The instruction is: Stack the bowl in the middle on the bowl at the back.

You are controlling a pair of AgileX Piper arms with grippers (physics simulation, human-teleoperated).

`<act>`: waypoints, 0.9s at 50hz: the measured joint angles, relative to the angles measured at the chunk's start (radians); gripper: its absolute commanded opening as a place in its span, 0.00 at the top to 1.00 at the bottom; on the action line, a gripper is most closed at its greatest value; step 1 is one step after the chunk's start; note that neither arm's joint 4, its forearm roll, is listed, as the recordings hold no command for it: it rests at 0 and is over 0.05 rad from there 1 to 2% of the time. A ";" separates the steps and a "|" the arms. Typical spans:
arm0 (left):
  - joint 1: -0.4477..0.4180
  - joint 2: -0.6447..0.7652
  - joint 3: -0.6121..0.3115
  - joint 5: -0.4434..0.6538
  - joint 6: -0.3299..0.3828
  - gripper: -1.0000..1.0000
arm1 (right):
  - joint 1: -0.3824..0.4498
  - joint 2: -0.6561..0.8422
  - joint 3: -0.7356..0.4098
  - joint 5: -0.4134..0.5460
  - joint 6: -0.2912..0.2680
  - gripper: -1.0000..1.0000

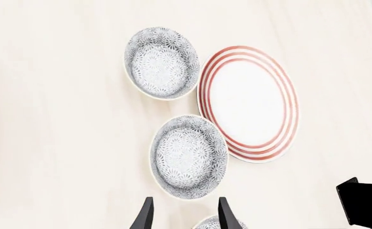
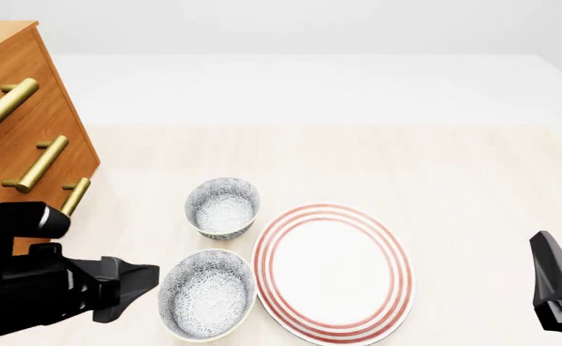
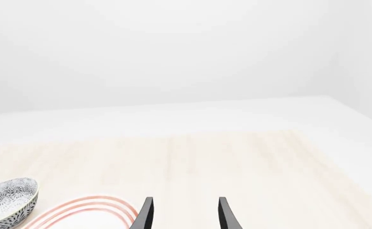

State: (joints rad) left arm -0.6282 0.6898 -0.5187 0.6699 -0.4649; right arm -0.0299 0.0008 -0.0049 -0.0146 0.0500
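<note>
The middle bowl [image 2: 207, 294] sits on the bench [image 2: 454, 166] at the lower centre-left of the front view, its right edge touching or just beside the red-ringed plate [image 2: 333, 271]. The back bowl [image 2: 223, 208] stands above it in the frame, a small gap between the two, and it too is just beside the plate's rim.

The left pincer [image 1: 184, 213] hovers near the middle bowl's near rim, fingers apart, holding nothing. The right pincer [image 3: 184, 213] waits over bare bench at the far lower right, fingers also apart and empty.

From where I stand, the trouble lies in the crowding. A finger coming down on the side of the middle bowl next to the plate could catch the plate's edge and shove it, or slide under and tip it. A shallow, wide bowl offers only a thin rim to pinch, so it may tilt or slip out on the lift. A third patterned bowl [image 1: 218, 223] peeks in at the bottom edge of the left wrist view, right under the fingers; they could bump it on descent. And the back bowl looks narrower, so an off-centre drop may leave the wide one perched crooked.
</note>
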 measured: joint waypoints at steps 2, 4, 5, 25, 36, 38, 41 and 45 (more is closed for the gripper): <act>-0.007 0.011 0.016 -0.015 -0.017 0.00 | 0.000 0.000 0.000 0.000 0.000 0.00; -0.015 0.021 0.032 -0.031 -0.035 0.00 | 0.000 0.000 0.000 0.000 0.001 0.00; -0.018 0.026 0.039 -0.039 -0.043 0.00 | -0.001 0.000 0.000 0.000 0.001 0.00; -0.039 0.128 0.190 -0.252 -0.181 0.00 | -0.002 0.000 0.001 0.000 0.002 0.00; -0.026 0.197 0.242 -0.370 -0.223 0.00 | -0.002 0.001 0.001 0.000 0.003 0.00; -0.023 0.212 0.249 -0.390 -0.226 0.00 | -0.002 0.001 0.001 0.000 0.004 0.00; -0.013 0.234 0.255 -0.416 -0.226 0.00 | -0.002 0.001 0.001 0.000 0.004 0.00; 0.005 0.264 0.261 -0.446 -0.219 0.00 | -0.002 0.001 0.001 0.000 0.005 0.00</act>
State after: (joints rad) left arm -0.6228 0.9538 -0.2581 0.2236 -0.6836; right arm -0.0316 0.0018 -0.0039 -0.0144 0.0549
